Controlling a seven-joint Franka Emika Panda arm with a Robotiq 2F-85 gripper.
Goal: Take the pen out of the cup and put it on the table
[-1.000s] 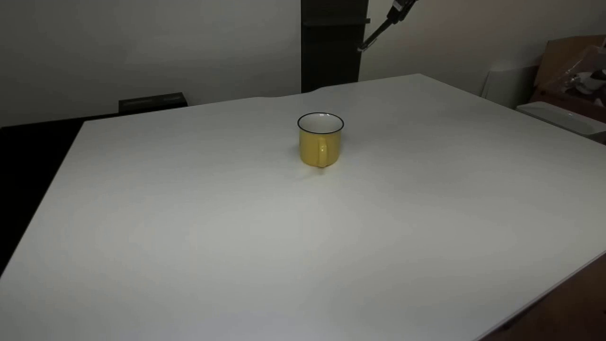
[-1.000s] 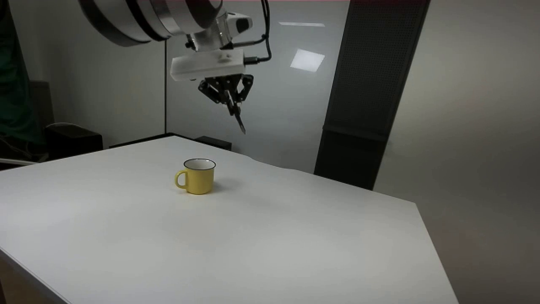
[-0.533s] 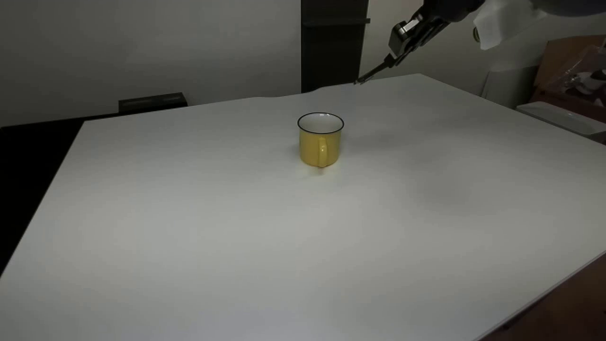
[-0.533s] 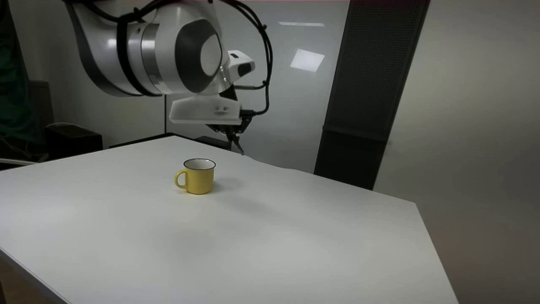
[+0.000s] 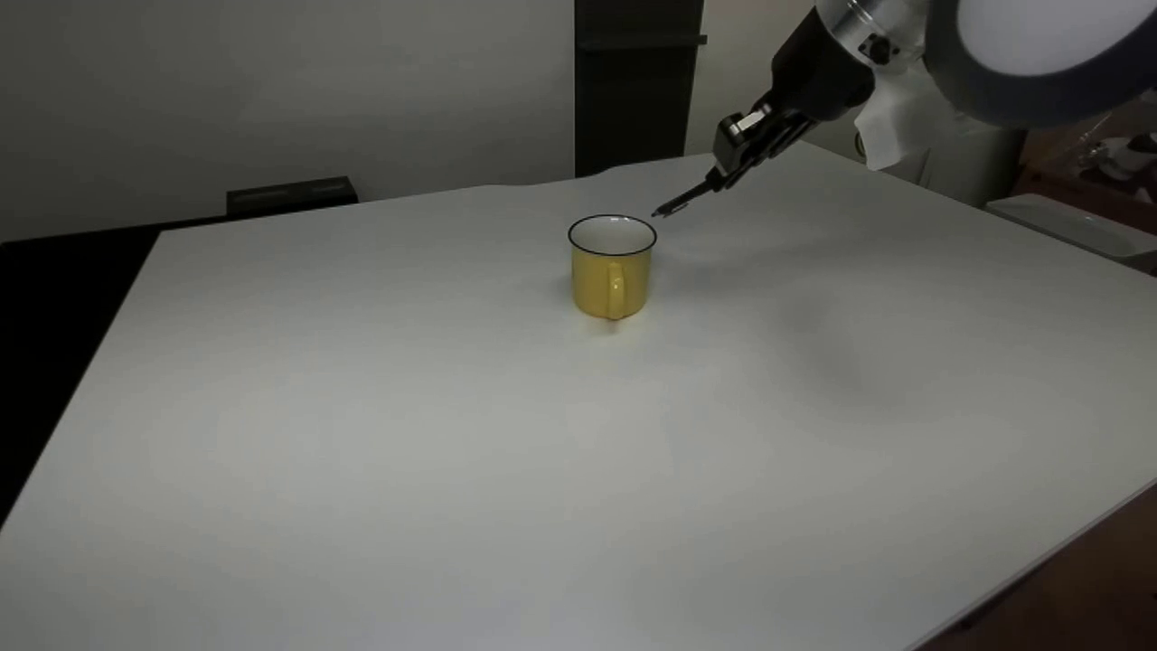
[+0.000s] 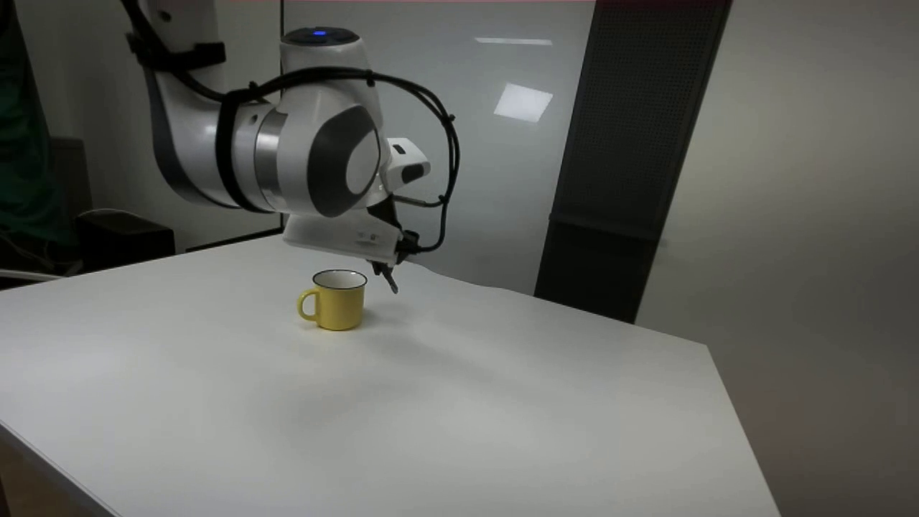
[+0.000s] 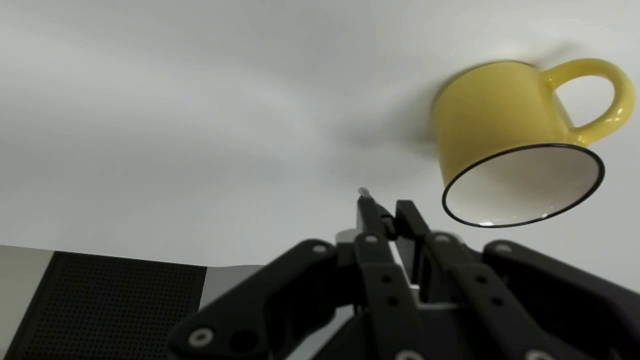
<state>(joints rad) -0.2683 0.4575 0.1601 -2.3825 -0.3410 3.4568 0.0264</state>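
The yellow cup [image 5: 597, 285] stands upright on the white table [image 5: 452, 452]; it also shows in an exterior view [image 6: 340, 307] and the wrist view [image 7: 492, 115]. Its visible inside is white, with nothing seen in it. My gripper [image 5: 719, 177] is shut on the dark pen [image 5: 684, 197], which slants down out of the fingers. In an exterior view the gripper [image 6: 380, 268] and pen [image 6: 390, 281] are just right of the cup, above the table [image 6: 467, 402]. In the wrist view the pen [image 7: 384, 212] sits between the fingertips [image 7: 386, 205], partly hidden by a finger.
A dark perforated panel [image 6: 632, 158] stands behind the table's far edge. A dark box [image 5: 294, 194] lies beyond the edge in an exterior view. A cardboard box with wrapped items [image 5: 1103, 163] is beyond the right edge. The cup is the nearest obstacle to the pen.
My gripper has moved down with the pen in it, from high above the table to about the level of the cup's rim, and closer to the cup. The cup has not moved.
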